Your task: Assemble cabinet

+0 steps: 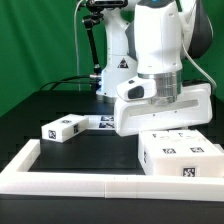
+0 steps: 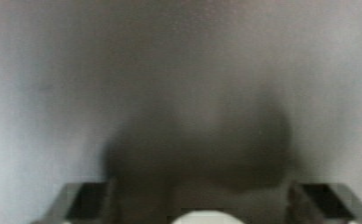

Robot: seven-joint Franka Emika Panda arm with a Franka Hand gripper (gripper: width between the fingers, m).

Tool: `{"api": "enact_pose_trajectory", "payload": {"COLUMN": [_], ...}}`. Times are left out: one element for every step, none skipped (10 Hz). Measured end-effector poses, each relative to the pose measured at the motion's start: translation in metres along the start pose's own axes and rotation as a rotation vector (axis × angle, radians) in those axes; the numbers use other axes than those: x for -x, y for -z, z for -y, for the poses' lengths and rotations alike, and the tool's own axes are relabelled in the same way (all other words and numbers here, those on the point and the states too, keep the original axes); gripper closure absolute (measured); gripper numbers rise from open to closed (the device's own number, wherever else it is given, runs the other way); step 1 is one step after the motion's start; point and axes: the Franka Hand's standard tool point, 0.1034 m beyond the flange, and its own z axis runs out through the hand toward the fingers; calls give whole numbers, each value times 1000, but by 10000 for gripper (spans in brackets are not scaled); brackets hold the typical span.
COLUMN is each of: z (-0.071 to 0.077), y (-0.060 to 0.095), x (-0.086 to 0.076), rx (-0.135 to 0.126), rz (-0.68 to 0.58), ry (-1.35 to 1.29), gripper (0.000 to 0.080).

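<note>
The cabinet's big white box (image 1: 182, 156), with black-and-white tags on its top and front, lies at the exterior view's right, close to the front rail. A smaller white tagged block (image 1: 60, 128) lies apart at the left. My gripper (image 1: 165, 131) hangs low right at the box's far top edge, and its fingertips are hidden there. In the wrist view the gripper (image 2: 208, 205) faces a blurred grey surface at very close range. The two dark fingers (image 2: 89, 202) stand wide apart, nothing sharp between them. A pale round blob (image 2: 204, 218) shows at the frame's edge.
A long low white rail (image 1: 90, 182) edges the table's front and left. The marker board (image 1: 101, 122) lies flat behind the gripper, toward the arm's base (image 1: 118, 70). A green curtain backs the scene.
</note>
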Motion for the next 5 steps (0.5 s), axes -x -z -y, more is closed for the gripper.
{"api": "enact_pose_trajectory", "payload": {"z": [0, 1, 0, 1, 1], "y": [0, 1, 1, 1, 1], "x": [-1, -2, -2, -2, -2], "rx": [0, 0, 0, 0, 0], "rz": [-2, -4, -3, -3, -3], "ry": [7, 11, 10, 10, 10], "gripper": [436, 596, 594, 594, 594]}}
